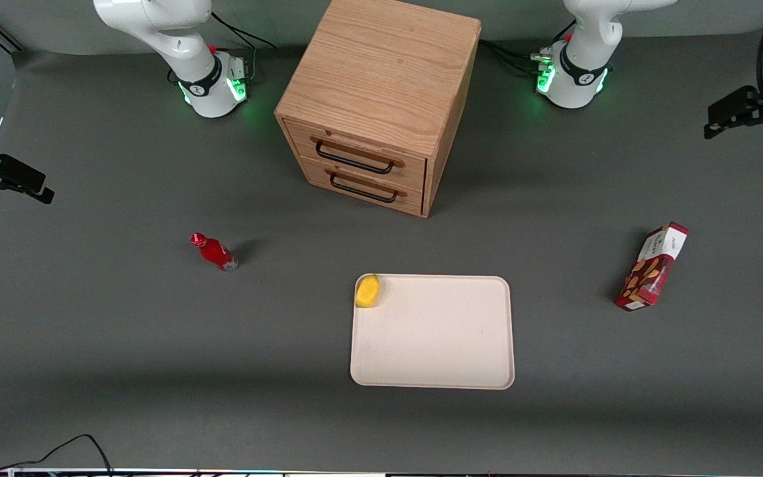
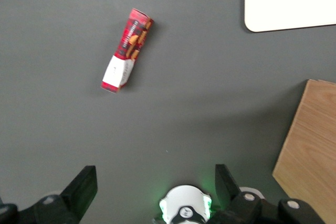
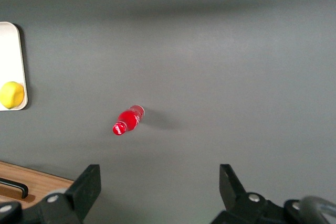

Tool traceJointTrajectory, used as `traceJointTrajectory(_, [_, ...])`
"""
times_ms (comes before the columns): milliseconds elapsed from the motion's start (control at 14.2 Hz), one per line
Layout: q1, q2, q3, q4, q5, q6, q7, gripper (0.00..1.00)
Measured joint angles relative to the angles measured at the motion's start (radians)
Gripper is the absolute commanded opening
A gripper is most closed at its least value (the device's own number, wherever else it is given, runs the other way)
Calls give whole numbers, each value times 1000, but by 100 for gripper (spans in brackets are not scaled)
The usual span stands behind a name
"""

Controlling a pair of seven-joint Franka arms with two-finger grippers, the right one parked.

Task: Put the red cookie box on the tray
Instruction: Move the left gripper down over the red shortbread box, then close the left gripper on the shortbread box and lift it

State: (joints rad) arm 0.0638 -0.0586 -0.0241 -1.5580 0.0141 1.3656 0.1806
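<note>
The tray lay flat on the grey table and serves here as the landmark. Well away from it, toward the parked arm's end of the table and a little farther from the front camera, a small red bottle stood alone. In the tray's corner nearest that bottle sat a yellow lemon, touching the rim. Farther from the camera than the tray stood a wooden cabinet, its two drawers with dark handles turned toward the tray. Well apart from the tray, toward the working arm's end, the box rested on the table, white panel end farther from the camera. The gripper hung above the table, farther from the tray than the box, with its fingers spread wide and nothing between them.
</note>
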Motion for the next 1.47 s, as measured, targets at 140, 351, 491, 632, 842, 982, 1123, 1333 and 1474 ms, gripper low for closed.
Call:
traceJointTrajectory(140, [3, 68, 75, -35, 10, 106, 189, 100])
traceJointTrajectory(351, [13, 244, 114, -107, 11, 327, 377, 100])
traceJointTrajectory(491, [11, 346, 108, -175, 11, 503, 434, 100])
traceJointTrajectory(632, [10, 423, 104, -249, 11, 680, 476, 100])
traceJointTrajectory(842, [11, 489, 105, -338, 9, 868, 530, 0])
traceJointTrajectory(982, [14, 498, 107, -396, -16, 951, 533, 0])
traceJointTrajectory(1123, [14, 498, 108, -416, -60, 964, 535, 0])
traceJointTrajectory(1333, [14, 487, 109, -402, -79, 936, 531, 0])
traceJointTrajectory(1474, [14, 472, 109, -362, -83, 859, 512, 0])
